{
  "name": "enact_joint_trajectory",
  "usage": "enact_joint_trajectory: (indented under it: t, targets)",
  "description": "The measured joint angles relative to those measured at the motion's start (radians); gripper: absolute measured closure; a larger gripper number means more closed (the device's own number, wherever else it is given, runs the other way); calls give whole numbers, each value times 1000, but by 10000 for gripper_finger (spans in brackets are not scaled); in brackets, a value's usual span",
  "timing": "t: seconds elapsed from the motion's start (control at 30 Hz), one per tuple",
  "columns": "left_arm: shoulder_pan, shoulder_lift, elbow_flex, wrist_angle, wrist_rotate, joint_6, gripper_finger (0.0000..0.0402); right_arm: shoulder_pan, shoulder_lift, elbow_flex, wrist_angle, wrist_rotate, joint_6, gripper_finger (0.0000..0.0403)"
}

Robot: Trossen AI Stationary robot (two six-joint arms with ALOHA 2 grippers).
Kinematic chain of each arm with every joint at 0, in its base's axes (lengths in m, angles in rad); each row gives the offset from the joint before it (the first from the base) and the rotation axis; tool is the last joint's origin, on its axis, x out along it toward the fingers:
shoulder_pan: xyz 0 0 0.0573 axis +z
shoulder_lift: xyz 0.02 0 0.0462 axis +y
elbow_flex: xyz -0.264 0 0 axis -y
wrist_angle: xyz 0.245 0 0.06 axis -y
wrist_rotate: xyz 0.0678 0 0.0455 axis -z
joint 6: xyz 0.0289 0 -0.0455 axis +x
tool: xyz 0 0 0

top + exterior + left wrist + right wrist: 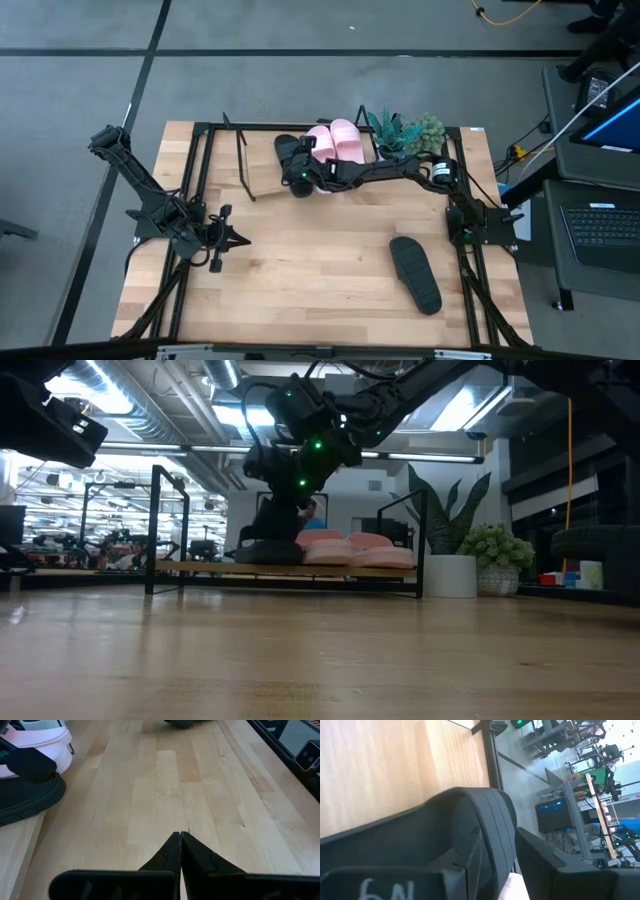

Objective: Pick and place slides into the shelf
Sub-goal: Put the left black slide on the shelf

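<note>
From above, the right gripper is stretched out over the shelf at the far side of the table, sitting right on a black slide at the shelf's middle. Two pink slides lie side by side just beside that black one, on the side toward the potted plants. The second black slide is off the shelf, well apart from it, flat on the table near the right arm's base. The left gripper waits over the table, in front of the shelf's empty end.

At table level, the right gripper comes down onto the black slide on the shelf, pink slides right alongside, white pot and plants just past the frame.

Left wrist camera: the left gripper has its fingers pressed together, tips touching, nothing between them, above bare tabletop; a black slide lies on the shelf board off to one side.

Right wrist camera: the right gripper's fingers are still part open around the black slide's strap, with the shelf board behind it.
</note>
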Motion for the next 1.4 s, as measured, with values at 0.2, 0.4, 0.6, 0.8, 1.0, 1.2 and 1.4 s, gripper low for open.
enact_joint_trajectory:
  t: [0.2,0.4,0.6,0.8,1.0,1.2,1.4]
  targets:
    - [0,0,0,0,0,0,401,20,-2,1,-13,0,0,283]
    - [0,0,0,0,0,-1,401,27,-2,9,-27,0,0,283]
    - [0,0,0,0,0,-25,401,18,-2,44,-28,10,0,283]
    - [0,0,0,0,0,-26,401,-3,-4,58,-28,26,0,283]
    - [0,0,0,0,0,-26,401,-11,-4,58,-63,26,2,283]
    - [0,0,0,0,0,-19,401,14,-4,58,-53,24,0,283]
    - [0,0,0,-9,0,-18,401,26,-4,58,-61,-54,0,283]
